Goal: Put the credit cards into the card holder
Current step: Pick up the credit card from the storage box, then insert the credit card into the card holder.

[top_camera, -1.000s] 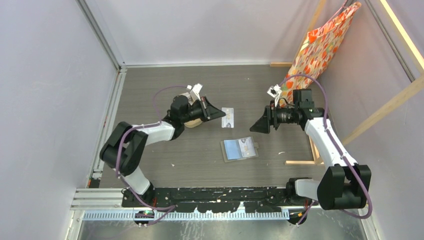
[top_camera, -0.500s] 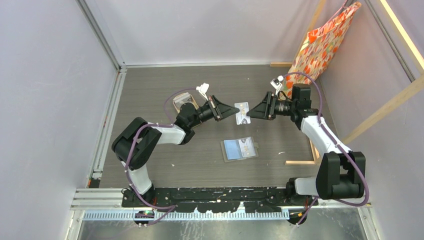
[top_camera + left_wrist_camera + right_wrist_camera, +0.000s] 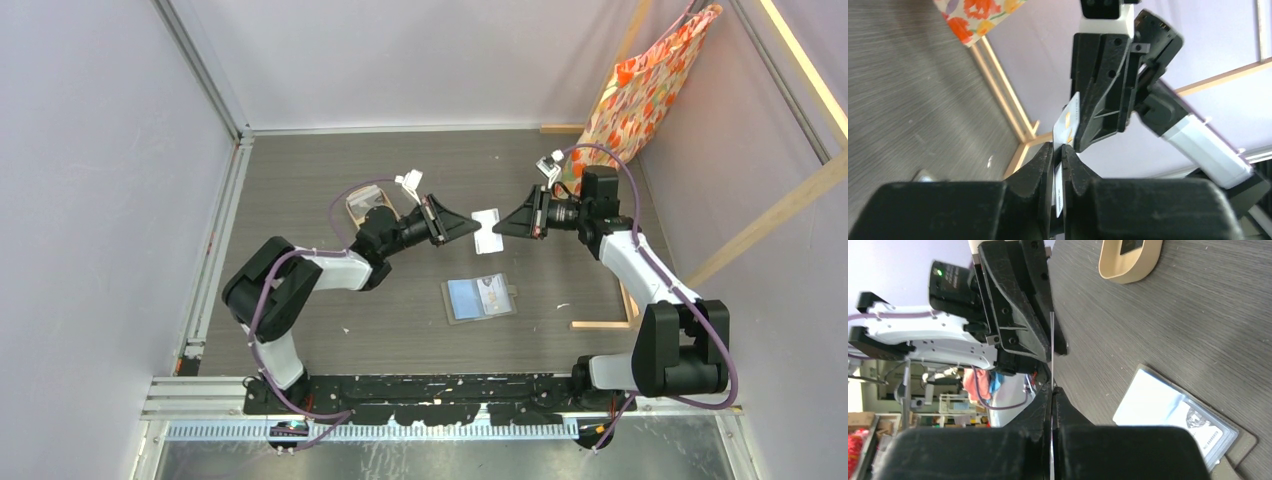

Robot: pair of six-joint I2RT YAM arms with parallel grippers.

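We read left gripper [image 3: 472, 228] and right gripper [image 3: 503, 225] tip to tip above table [image 3: 300, 170]. White credit card [image 3: 488, 234] spans gap between them. Left fingers [image 3: 1040, 162] letting go of one end, right fingers [image 3: 1060, 400] pinched on other. Card holder [image 3: 479, 298] lies open on table, below fingertips, well apart. Tan tray [image 3: 350, 204] behind left gripper.

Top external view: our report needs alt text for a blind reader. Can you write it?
The left gripper and right gripper meet above a grey table, the right pinching one white credit card as the left lets go of it. The open card holder lies below them in the picture; a tan tray sits farther left.
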